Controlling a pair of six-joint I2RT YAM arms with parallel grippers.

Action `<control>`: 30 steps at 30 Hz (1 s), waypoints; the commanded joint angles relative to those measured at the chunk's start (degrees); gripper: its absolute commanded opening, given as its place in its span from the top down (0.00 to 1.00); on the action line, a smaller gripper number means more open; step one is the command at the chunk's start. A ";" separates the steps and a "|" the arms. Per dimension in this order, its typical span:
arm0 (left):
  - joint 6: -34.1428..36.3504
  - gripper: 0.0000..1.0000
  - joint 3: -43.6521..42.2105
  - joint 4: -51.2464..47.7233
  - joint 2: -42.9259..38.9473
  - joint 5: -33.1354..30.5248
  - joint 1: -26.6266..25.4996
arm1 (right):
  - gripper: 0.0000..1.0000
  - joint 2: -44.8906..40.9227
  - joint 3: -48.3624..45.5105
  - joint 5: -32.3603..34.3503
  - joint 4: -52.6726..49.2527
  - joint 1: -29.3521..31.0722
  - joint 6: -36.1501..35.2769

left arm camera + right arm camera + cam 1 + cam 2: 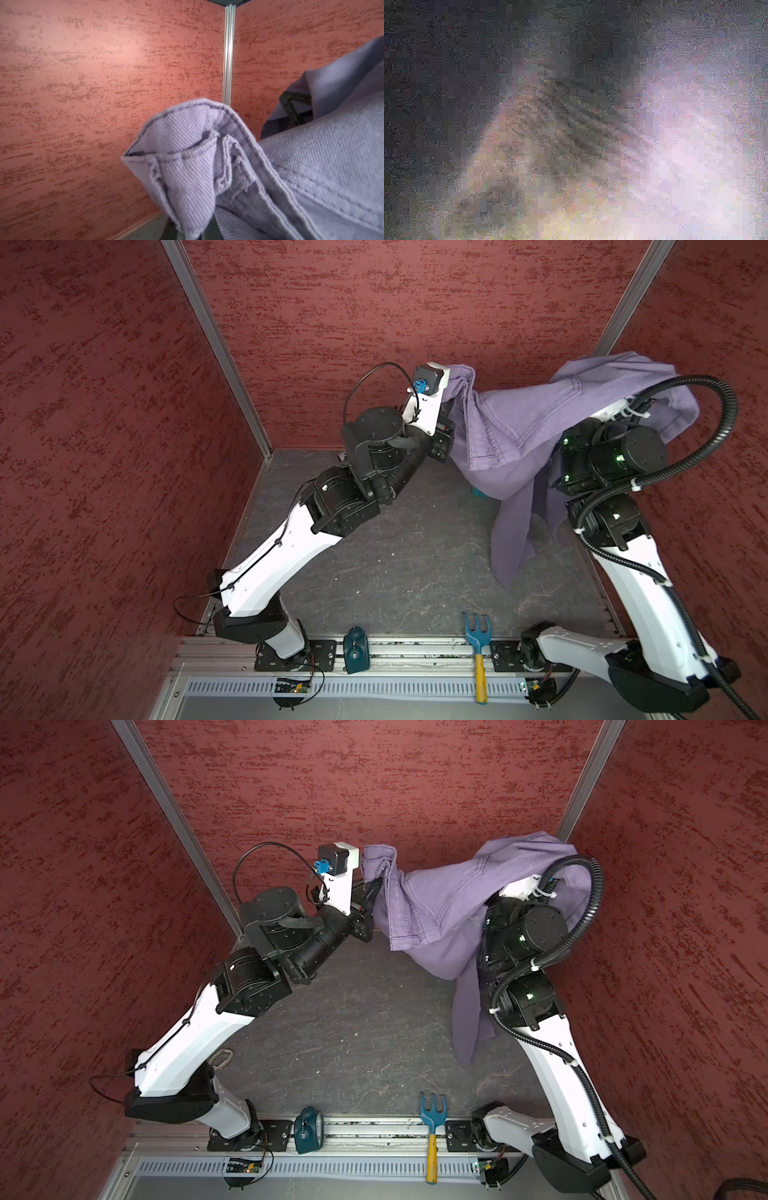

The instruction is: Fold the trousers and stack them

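**Trousers** [511,423] [436,903]: pale purple-grey twill with darker stitched seams and a hemmed waistband. They are lifted off the grey table [395,564] and sit in the upper right of both top views. The cloth sags between the two arms like a hammock. One leg [511,539] hangs toward the table right of centre; whether its tip touches cannot be told.

**Left gripper** [375,885], upper centre: closed on a bunched waistband edge. The left wrist view shows that edge [187,158] crumpled at lower centre, with its diagonal weave and double stitching sharp. More cloth fills the lower right of that view.

**Right arm** [615,456]: draped by the garment, which hides the right gripper. Its jaws are closed, but whether they pinch cloth cannot be told. The right wrist view is a noisy blur of grey and pinkish purple, with nothing resolvable.

**Surroundings:** a corner of a teal basket [478,491] shows beneath the hanging cloth. A blue garden fork with a yellow handle [478,635] [432,1115] lies across the front rail [415,655] at the bottom. A dark-teal object [356,649] [308,1129] resembling a small alarm clock also lies there. Both are well apart from the trousers. Red textured walls [104,448] with aluminium corner posts [228,52] enclose the table.
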 commanded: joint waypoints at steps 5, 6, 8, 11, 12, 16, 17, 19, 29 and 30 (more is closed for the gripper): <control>-13.52 0.94 -16.71 -2.81 -9.52 -12.89 3.56 | 1.00 10.70 -2.71 -6.67 -7.46 -0.18 6.35; -16.81 0.94 -21.07 -3.72 -11.75 -13.49 4.66 | 1.00 12.31 -4.14 -8.43 -7.40 -0.15 8.32; -23.98 0.95 -29.05 -6.36 -16.25 -13.88 7.71 | 1.00 15.75 -6.73 -12.53 -6.74 -0.12 11.96; -36.57 0.97 -40.67 -13.82 -23.25 -13.53 14.29 | 1.00 20.66 -10.73 -19.37 -3.57 0.30 17.26; -41.00 0.98 -44.29 -17.00 -25.49 -12.85 16.95 | 1.00 22.40 -11.67 -21.45 -2.35 0.78 18.40; -51.86 1.00 -56.22 -25.31 -33.42 -5.35 28.60 | 0.97 29.48 -11.63 -27.55 -1.67 3.64 19.70; -53.73 1.00 -58.80 -26.81 -35.17 -3.99 31.14 | 0.93 31.41 -11.48 -28.87 -2.12 4.50 19.90; -56.38 1.00 -62.46 -29.47 -38.01 -2.79 34.67 | 0.88 34.77 -11.66 -30.87 -2.83 5.79 20.84; -58.79 0.96 -70.57 -32.28 -43.39 1.19 47.00 | 0.61 42.91 -13.43 -38.13 -5.63 7.18 22.47; -58.83 0.93 -71.27 -32.31 -42.87 1.83 48.46 | 0.60 42.62 -13.84 -38.49 -6.28 7.18 21.73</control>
